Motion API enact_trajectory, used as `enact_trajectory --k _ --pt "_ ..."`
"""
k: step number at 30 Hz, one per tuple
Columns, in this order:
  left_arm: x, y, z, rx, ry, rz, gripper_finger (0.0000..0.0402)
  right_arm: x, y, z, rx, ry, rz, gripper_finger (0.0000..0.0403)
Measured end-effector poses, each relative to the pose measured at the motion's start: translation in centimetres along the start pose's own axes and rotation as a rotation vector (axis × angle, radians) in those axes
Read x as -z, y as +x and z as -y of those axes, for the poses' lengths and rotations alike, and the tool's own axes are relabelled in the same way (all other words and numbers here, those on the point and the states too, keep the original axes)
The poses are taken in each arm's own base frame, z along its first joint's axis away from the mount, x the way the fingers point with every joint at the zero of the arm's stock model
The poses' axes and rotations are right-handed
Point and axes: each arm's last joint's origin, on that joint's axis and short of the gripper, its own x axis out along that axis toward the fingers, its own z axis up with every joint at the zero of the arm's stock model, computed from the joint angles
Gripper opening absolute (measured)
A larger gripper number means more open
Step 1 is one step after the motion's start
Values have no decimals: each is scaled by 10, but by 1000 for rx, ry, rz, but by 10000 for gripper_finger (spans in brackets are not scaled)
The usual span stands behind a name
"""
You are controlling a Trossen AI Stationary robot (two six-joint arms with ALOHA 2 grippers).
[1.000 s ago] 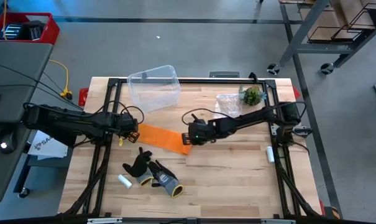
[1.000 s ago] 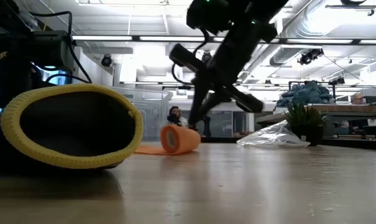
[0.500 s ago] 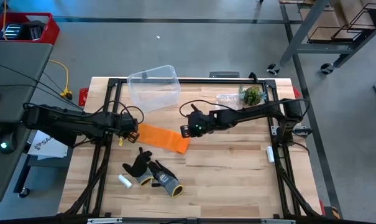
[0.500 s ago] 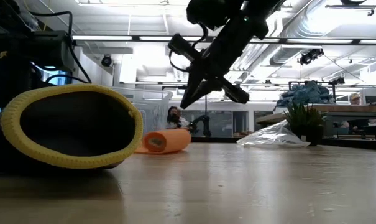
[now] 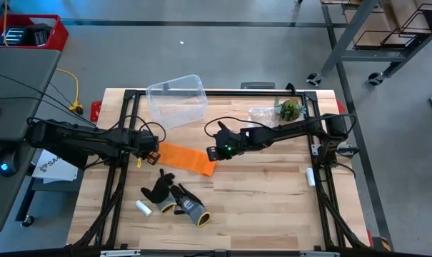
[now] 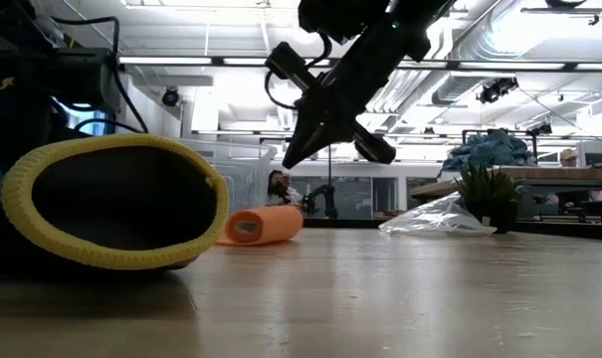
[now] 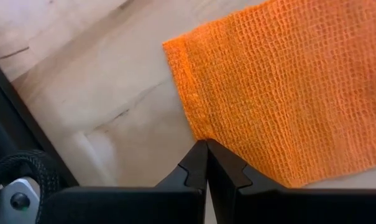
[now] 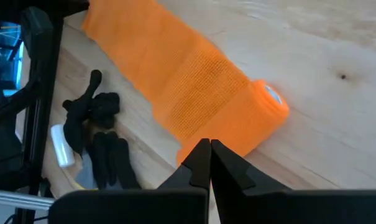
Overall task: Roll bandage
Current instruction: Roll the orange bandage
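Nearest the front edge of the table [image 5: 273, 207] lie 2 gloves [image 5: 174, 198] and 1 small white tube [image 5: 143, 208]. They are out of the way and not part of the job.

Farther in lies 1 orange bandage [image 5: 187, 158]. Most of it is a flat band, and the end on the right arm's side is curled into a short fat roll [image 8: 256, 118]. The left gripper [image 7: 206, 152] sits at the flat end, down on the wood, with its 2 fingers pressed together right at the edge of the cloth. It looks as if it pins that end so the band will not slide while the other end is rolled. Whether any cloth is caught between the fingers cannot be seen.

The right gripper [image 5: 214, 151] hangs above the roll, not touching it. Its 2 fingers are pressed together too and hold nothing. It seems to be lined up to push the roll along again.

At the back stand 1 clear box [image 5: 177, 100], 1 crumpled plastic bag [image 5: 262, 118] and 1 little green plant [image 5: 290, 110].
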Motion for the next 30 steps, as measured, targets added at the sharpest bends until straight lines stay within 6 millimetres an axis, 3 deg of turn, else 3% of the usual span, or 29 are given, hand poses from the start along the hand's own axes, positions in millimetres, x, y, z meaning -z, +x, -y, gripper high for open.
enact_trajectory --k 11,19,30 --pt "-9 -16 3 -18 -39 52 72 4 0 -1 -9 -33 -24 0" --pt "-23 -39 17 129 -73 85 127 7 0 -10 -98 -13 -61 0" --pt "-28 -48 19 167 -33 105 141 2 54 -9 -110 55 -55 0"
